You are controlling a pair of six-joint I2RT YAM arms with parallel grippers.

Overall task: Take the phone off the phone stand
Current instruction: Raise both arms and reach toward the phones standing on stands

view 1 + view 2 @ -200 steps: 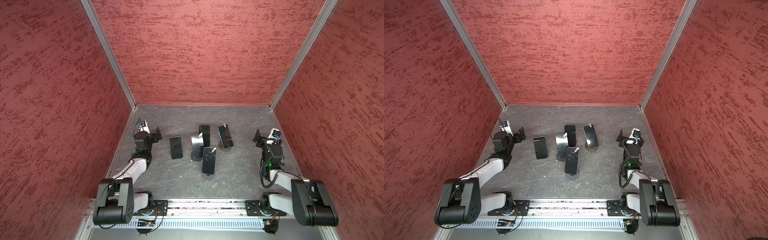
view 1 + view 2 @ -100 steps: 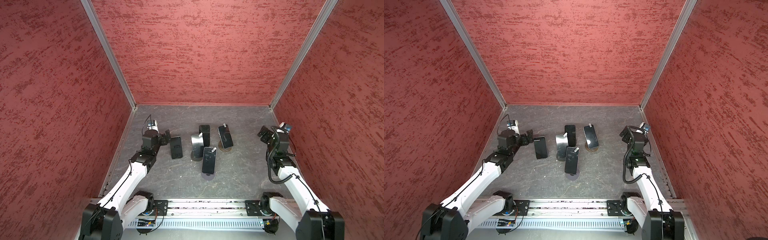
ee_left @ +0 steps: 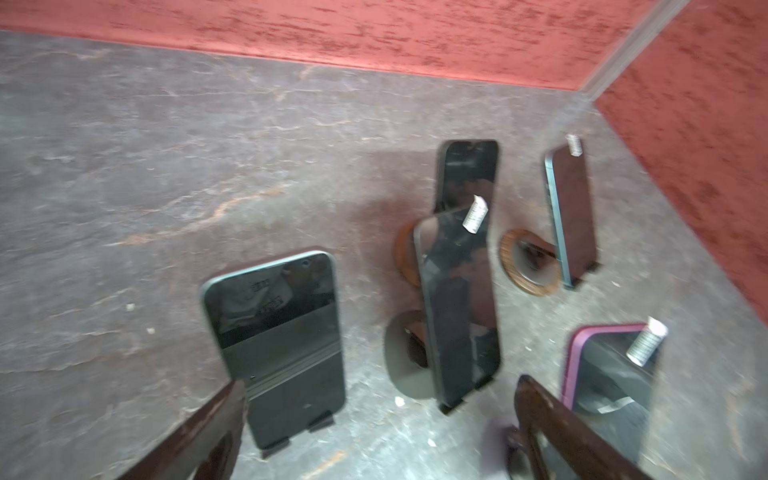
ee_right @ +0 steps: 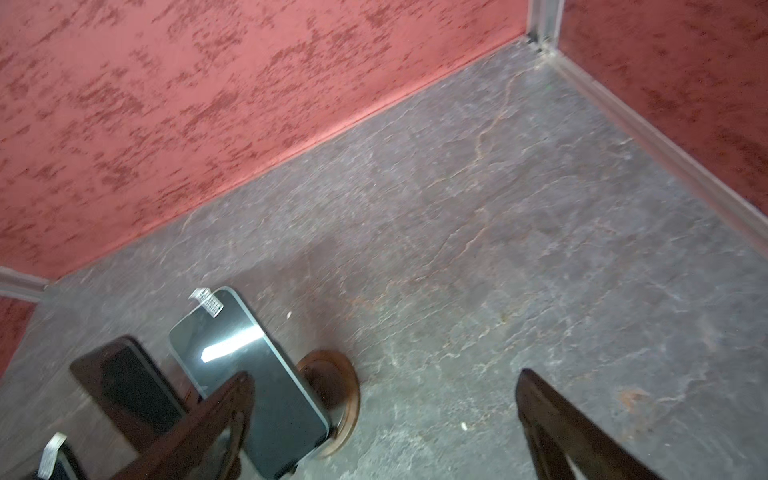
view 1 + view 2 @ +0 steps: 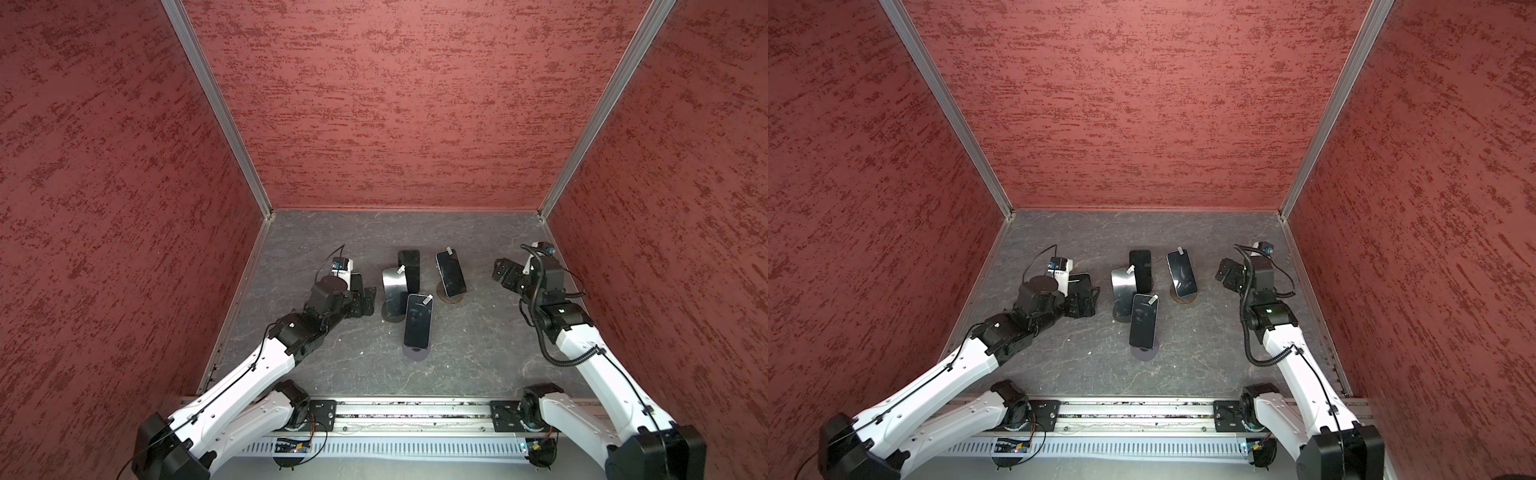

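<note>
1. Rough red textured walls (image 5: 395, 104) box in a grey stone-patterned tabletop (image 5: 478, 353) on three sides.
2. The white-and-black left arm (image 5: 266, 365) reaches low from the front rail (image 5: 415, 415), forward and inward, with its wrist bent toward the middle of the tabletop.
3. The white-and-black right arm (image 5: 598, 365) climbs from the rail's right end beside the right wall, elbow raised and wrist turned inward.
4. Five phones lean on stands mid-tabletop. The dark green-rimmed phone (image 3: 274, 345) is leftmost, propped on a black clip stand (image 3: 320, 419). In both top views the left arm covers part of it.
5. To its right are a grey-rimmed phone (image 3: 457, 307) on a grey disc base (image 3: 403, 353), a black phone (image 5: 409, 270) behind that, and a blue-rimmed phone (image 5: 451, 272) on a round wooden base (image 5: 451, 298). Nearest the rail is a pink-cased phone (image 5: 417, 320) on a purple disc (image 5: 415, 353).
6. The left gripper (image 3: 381, 384) hovers at the green-rimmed phone with its jaws spread wide, holding nothing. In the left wrist view one dark finger (image 3: 199, 436) overlaps the phone's lower corner; contact cannot be told.
7. The right gripper (image 4: 385, 376) is also spread wide and empty. In both top views it is to the right of the blue-rimmed phone and apart from it.
</note>
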